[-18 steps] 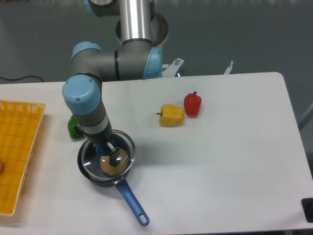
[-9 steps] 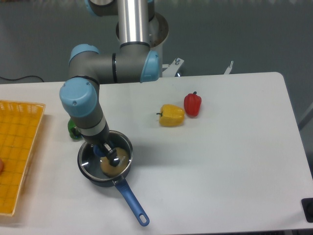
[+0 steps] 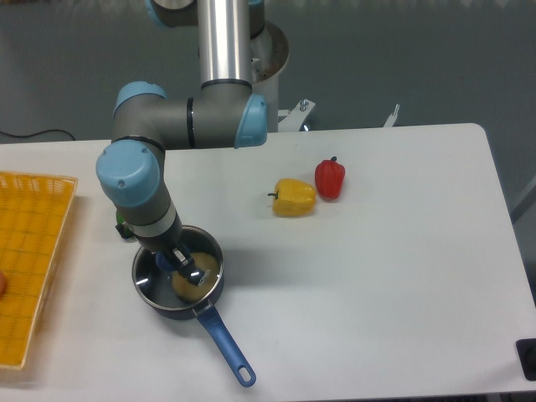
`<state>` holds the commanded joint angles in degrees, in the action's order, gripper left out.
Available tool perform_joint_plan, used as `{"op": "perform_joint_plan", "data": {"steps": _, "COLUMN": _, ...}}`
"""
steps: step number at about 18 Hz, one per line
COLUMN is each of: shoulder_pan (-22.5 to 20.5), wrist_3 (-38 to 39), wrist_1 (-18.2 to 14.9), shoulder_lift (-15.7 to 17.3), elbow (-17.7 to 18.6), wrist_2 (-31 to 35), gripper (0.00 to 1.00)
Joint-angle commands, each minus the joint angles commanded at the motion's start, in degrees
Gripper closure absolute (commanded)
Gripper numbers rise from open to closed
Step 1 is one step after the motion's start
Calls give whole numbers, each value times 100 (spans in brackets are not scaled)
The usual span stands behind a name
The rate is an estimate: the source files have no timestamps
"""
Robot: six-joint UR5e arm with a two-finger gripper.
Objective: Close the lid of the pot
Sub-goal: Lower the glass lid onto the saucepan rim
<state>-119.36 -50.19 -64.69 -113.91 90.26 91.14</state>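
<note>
White table point(image 3: 394, 251) against a grey wall, seen from a fixed camera above the front edge. Far left: yellow mesh basket point(image 3: 29, 251), partly out of frame, well apart from the work. Just right of that, a green item point(image 3: 122, 226) mostly hidden behind the arm's wrist, sitting near the back rim of the pot; too little visible to name. Then the pot point(image 3: 177, 283), dark grey, front-left part of the table, blue handle running out toward the front right with its hole at the end. Something yellowish inside the pot, seen through glass. The lid point(image 3: 176, 270) over the pot mouth, rim roughly matching the pot rim; can't tell whether fully seated or resting a touch off-centre. Gripper point(image 3: 186, 266) straight down over the lid centre, apparently pinched on the blue knob, though the fingers hide the knob and the jaw gap can't be read, so grip state unconfirmed. Probably held by the knob because nothing else on a flat glass disc gives a grasp, and a vertical approach keeps the disc level for the drop. Judged near done: release and lift left. Further right, yellow pepper point(image 3: 294, 198) and red pepper point(image 3: 330, 178) just beside each other mid-table, well apart from the pot. Nothing in the way of a straight-up retreat; only the green item sits close.
</note>
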Motion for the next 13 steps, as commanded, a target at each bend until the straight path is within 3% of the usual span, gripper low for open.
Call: {"op": "perform_joint_plan", "data": {"steps": 13, "shoulder_pan": 27, "wrist_3": -17, "wrist_1": 0, "shoulder_lift": -35, "elbow": 0, "wrist_2": 61, "gripper": 36}}
